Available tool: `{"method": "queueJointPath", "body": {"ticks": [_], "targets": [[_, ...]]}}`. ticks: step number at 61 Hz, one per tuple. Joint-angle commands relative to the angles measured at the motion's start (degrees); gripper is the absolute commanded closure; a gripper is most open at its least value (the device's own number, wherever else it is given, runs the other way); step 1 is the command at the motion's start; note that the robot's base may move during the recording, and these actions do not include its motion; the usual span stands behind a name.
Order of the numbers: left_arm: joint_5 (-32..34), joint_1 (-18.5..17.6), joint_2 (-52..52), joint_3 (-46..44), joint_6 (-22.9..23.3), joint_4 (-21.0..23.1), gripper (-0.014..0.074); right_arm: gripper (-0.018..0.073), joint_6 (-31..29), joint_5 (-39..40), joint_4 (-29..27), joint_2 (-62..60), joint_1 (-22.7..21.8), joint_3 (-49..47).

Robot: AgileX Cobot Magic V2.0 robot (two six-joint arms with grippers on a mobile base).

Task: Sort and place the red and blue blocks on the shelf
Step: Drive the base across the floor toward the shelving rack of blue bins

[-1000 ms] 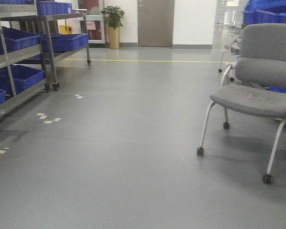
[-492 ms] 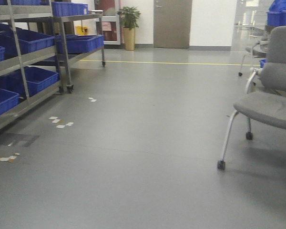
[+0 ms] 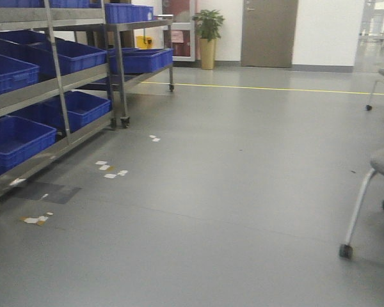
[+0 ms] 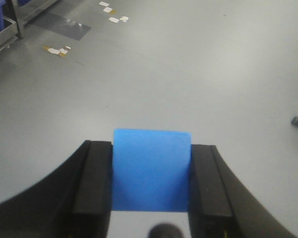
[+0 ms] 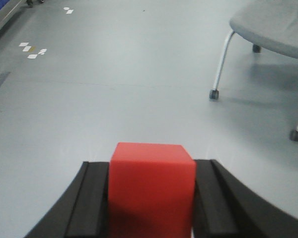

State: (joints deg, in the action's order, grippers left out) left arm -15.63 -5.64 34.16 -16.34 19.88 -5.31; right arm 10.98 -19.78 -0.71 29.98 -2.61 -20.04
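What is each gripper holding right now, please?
The left gripper is closed on the blue block.
The right gripper is closed on the red block.

The matte black left gripper [image 4: 151,148] shows as two flat, rectangular finger pads [image 4: 97,183], each backed by a broad outer shell [image 4: 44,213] that sweeps outward and downward in a smooth curve. A thin seam divides pad from shell on both sides, and the tips are squared off. Low in the middle, between the fingers, sits a small dark rounded knob [image 4: 163,232], blurred by closeness. The matte black right gripper [image 5: 152,166] has the same build: straight, blunt-ended black pads [image 5: 87,203] with curved black shells [image 5: 243,218] behind them, plain surfaces, and a faint grey sheen along the upper edges of the shells
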Motion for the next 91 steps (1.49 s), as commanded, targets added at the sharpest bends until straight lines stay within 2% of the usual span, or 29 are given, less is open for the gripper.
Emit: {"method": "queueJointPath", "body": {"ticks": [1, 91], "targets": [[4.1, 0.0, -0.1, -1.7, 0.6, 0.3, 0.0472, 0.051, -0.6, 4.4, 0.7, 0.0, -0.4, -1.6], [4.1, 0.0, -0.1, -1.7, 0.6, 0.3, 0.0472, 0.051, -0.6, 4.4, 0.7, 0.0, -0.4, -1.6]]}}
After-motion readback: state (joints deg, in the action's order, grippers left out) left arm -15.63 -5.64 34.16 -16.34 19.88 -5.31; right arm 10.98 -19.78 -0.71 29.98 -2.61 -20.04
